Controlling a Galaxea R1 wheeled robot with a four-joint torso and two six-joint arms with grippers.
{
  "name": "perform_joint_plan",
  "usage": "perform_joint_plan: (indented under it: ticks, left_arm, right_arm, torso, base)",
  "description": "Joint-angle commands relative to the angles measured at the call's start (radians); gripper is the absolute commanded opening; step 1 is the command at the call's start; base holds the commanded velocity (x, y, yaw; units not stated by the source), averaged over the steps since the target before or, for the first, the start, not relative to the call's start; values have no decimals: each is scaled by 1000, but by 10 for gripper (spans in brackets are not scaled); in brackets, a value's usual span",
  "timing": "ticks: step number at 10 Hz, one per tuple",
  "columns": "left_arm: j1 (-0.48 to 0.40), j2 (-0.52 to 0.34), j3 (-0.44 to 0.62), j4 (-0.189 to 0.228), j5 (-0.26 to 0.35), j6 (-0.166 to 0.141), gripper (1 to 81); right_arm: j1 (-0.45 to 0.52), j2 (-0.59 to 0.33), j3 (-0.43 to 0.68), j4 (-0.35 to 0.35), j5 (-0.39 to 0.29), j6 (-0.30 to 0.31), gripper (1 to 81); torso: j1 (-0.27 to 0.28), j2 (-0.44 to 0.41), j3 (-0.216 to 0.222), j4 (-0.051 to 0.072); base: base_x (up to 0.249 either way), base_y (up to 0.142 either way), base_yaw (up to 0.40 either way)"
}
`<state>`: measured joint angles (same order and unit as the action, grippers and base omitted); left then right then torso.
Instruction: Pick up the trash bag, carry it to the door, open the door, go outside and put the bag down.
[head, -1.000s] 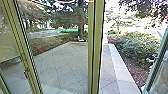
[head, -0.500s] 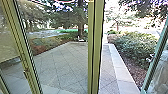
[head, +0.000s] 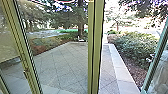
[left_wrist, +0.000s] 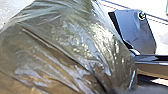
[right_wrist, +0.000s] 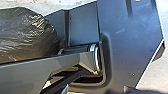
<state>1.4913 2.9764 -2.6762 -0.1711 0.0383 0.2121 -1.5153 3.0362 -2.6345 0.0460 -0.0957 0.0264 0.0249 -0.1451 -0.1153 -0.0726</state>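
Glass door panels with greenish metal frames fill the foreground of the head view. The thick upright post stands at the middle, and a glazed door leaf is at the right edge, standing away from the post. The dark, shiny trash bag is large and close in the left wrist view, bulging and creased. Part of the same dark bag shows beyond the robot's own parts in the right wrist view. What grips the bag cannot be made out.
Past the opening, a paved walk runs outward with a pale stone kerb on its right. Bushes grow beyond the kerb. A tree trunk rises behind the glass.
Between a second and half a second ago, the door leaf at the right edge swung slightly, its frame shifting a little; since then it looks nearly the same.
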Motion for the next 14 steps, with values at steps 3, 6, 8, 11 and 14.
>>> perform_joint_plan:
  ticks: [3, 6, 8, 11, 14]
  left_arm:
    - [-56, -2, -1, 12, 57, 10, 10]
    - [-55, -3, 2, 33, 57, 9, 10]
    - [-55, -5, 2, 35, 58, 9, 10]
    - [-56, -5, 4, 35, 64, 9, 10]
    - [-59, -2, 4, 35, 68, 9, 10]
  right_arm:
    - [46, 32, -15, -11, -53, -3, 811]
    - [40, 34, -16, -11, -41, -3, 811]
    - [40, 34, -16, -12, -39, -3, 811]
    - [40, 34, -16, -12, -39, -3, 811]
    - [40, 34, -16, -12, -39, -3, 811]
  torso:
    - [0, 0, 0, 0]
    - [0, 0, 0, 0]
    - [0, 0, 0, 0]
    - [0, 0, 0, 0]
    - [0, 0, 0, 0]
  base:
    - [0, 0, 0]
    - [0, 0, 0]
    - [0, 0, 0]
    - [0, 0, -35]
    - [0, 0, -251]
